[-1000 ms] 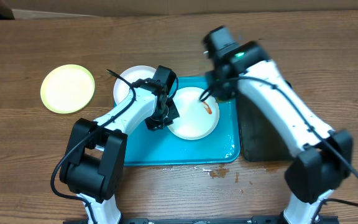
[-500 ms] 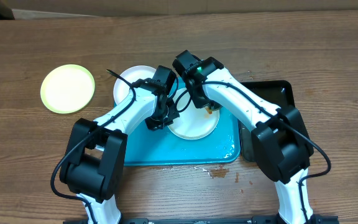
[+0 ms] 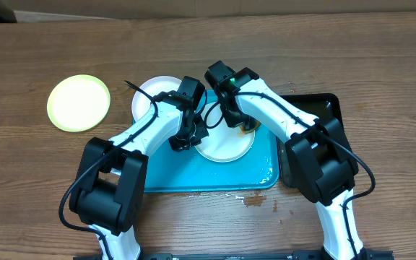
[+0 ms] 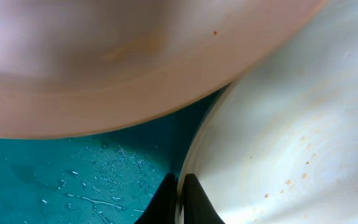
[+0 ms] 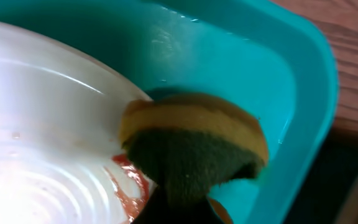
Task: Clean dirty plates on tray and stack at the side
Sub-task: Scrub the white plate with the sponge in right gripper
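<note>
Glossy wet plastic tray (image 5: 303,81), smooth plate (image 4: 291,124), fibrous sponge (image 5: 191,162).

Overhead downward, wrist cameras close, sharing tray (image 3: 193,177)

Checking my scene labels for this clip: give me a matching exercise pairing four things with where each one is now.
1. lime-green plate
2. sponge
3. smeared white plate
4. black tray

A. lying in the turquoise tray
B. alone on the table, far left
C. pinched in the right gripper
D. on the table, just right of the turquoise tray

Pairs: 1-B, 2-C, 3-A, 4-D
</note>
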Robot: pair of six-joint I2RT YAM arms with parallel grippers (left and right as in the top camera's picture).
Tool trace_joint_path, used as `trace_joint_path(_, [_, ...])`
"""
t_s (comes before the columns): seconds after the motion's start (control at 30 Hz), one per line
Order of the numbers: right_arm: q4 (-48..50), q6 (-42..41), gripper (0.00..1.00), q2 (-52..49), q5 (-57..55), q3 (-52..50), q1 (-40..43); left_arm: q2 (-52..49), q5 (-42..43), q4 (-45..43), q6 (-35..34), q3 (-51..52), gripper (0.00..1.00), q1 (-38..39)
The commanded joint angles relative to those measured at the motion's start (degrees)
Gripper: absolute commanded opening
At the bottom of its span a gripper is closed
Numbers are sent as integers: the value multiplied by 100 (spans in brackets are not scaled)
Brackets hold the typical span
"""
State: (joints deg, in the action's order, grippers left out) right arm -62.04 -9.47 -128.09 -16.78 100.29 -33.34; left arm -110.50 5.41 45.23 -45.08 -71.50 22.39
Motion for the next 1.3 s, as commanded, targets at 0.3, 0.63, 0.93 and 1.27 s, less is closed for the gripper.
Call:
trace_joint_path(0.3, [264, -76, 4, -192, 1508, -702, 59, -96, -87, 4, -122, 9, 4, -24])
trace_joint_path(0.63, [153, 249, 4, -192, 2900, -702, 59, -96, -83, -7, -122, 9, 4, -24])
trace_joint_path(0.93, [57, 426, 4, -166, 3814, -356, 210, -96, 44, -15, -101, 9, 4, -26])
trace_joint_path(1.27, [-1034, 555, 4, 160, 3851, 1263, 1023, -96, 42, -26, -31, 9, 4, -26])
